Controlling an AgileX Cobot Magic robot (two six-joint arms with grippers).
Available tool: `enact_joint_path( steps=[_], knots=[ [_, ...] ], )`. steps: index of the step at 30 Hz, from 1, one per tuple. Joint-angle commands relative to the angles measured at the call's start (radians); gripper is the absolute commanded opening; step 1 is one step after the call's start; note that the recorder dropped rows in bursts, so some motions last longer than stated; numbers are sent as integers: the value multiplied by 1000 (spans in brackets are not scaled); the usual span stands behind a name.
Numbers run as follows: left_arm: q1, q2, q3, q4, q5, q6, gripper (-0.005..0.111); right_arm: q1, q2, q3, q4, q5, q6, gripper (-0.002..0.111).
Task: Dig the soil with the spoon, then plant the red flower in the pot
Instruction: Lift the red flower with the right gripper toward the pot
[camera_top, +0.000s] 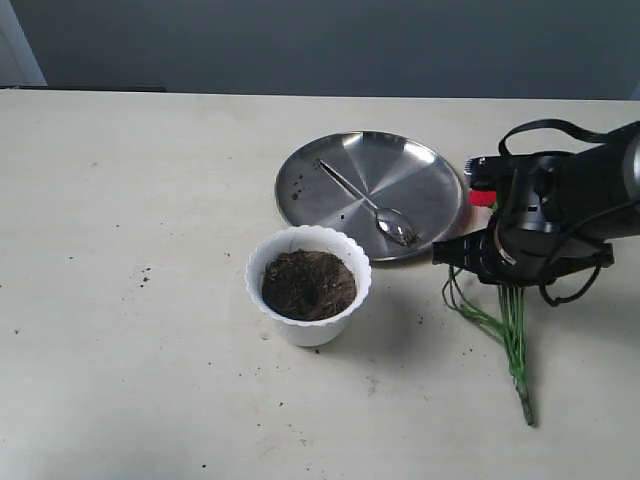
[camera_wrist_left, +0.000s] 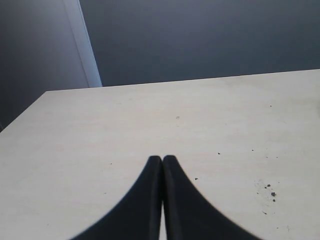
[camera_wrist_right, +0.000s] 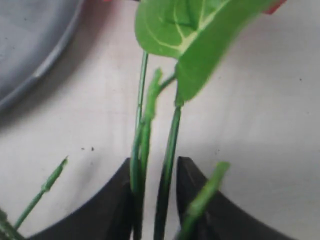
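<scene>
Straddling two of the thin green stems (camera_wrist_right: 167, 150), the right fingers (camera_wrist_right: 115, 200) stand apart with one on each side, and nothing shows them pinching yet; whether either pad touches a stem I cannot tell. Above them the wrist view shows the broad green leaf (camera_wrist_right: 195, 35). In the exterior view the red flower (camera_top: 510, 320) lies flat on the bench (camera_top: 150, 200) at the right of the frame, its stems running down toward the lower right and a spot of red showing beside the black arm. Just left of it, upper centre, the spoon (camera_top: 362, 198) rests on the steel plate (camera_top: 400, 165), so the digging looks finished. The pot (camera_top: 310, 330) stands upright at centre, touching nothing, with the soil (camera_top: 308, 285) dark and slightly hollowed inside. The left fingers (camera_wrist_left: 145, 200) are pressed together, holding nothing, over bare bench. The step in hand seems to be taking up the flower. Next, I judge, the right fingers must close firmly on the stems, lift, carry them left to the pot, turn the stem ends downward and press them into the hollow.
</scene>
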Motion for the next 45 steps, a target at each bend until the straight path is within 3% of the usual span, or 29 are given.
enact_joint_path(
  steps=[1, 7, 9, 11, 19, 25, 30, 34, 37, 45],
  knots=[
    [-6, -5, -4, -6, -4, -4, 0, -5, 29, -2, -37, -24, -21, 40],
    [-6, -5, -4, -6, -4, -4, 0, -5, 64, -29, -144, -64, 17, 37],
    [-6, -5, -4, -6, -4, -4, 0, -5, 72, -36, -156, -62, 17, 22],
    [-6, -5, -4, -6, -4, -4, 0, -5, 73, -38, -156, -48, 17, -1],
    [-6, -5, -4, -6, -4, -4, 0, -5, 8, -38, -157, 77, 17, 0],
    [-6, -5, -4, -6, -4, -4, 0, -3, -190, -38, -247, -56, 80, 0],
    [-6, -5, -4, -6, -4, -4, 0, -3, -323, -38, -583, -244, 316, 0],
    [-6, -5, -4, -6, -4, -4, 0, -3, -346, -38, -877, -265, 619, 0],
    [-6, -5, -4, -6, -4, -4, 0, -3, -346, -38, -877, -218, 741, 0],
    [-6, -5, -4, -6, -4, -4, 0, -3, -346, -42, -877, -210, 729, -1]
  ],
)
